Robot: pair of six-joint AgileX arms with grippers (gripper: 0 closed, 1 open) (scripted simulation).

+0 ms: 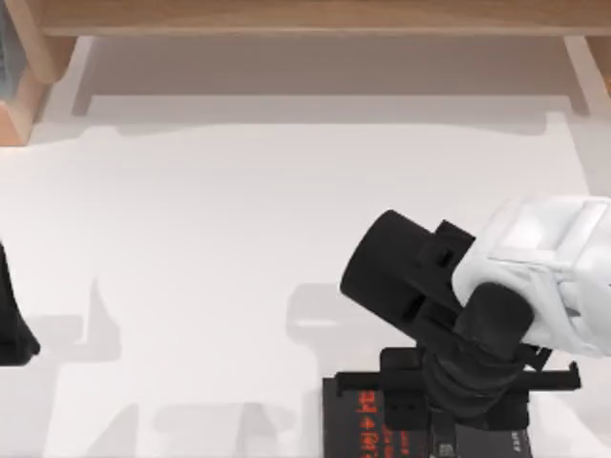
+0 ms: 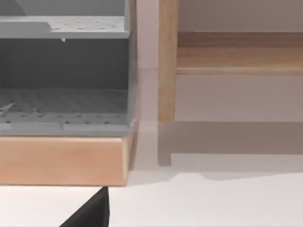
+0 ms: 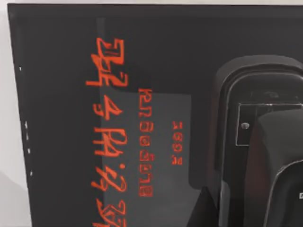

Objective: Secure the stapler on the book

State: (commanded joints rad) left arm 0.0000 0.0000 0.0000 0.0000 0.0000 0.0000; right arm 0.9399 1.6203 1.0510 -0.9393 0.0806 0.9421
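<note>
The book (image 1: pixel 361 422) lies flat at the table's front edge, right of centre, its black cover (image 3: pixel 142 56) bearing red lettering. A black stapler (image 3: pixel 251 109) rests on the cover, toward one side of it. My right gripper (image 1: pixel 458 412) hangs directly over the book and the stapler, pointing down, and its arm hides the stapler in the top view. Whether it grips the stapler is not visible. My left gripper (image 1: pixel 11 329) is parked at the table's left edge, far from the book.
A wooden shelf frame (image 1: pixel 305 17) runs along the back of the table. A wooden-based unit with grey perforated trays (image 2: pixel 64 99) stands at the back left corner, with a wooden post (image 2: pixel 166 61) beside it.
</note>
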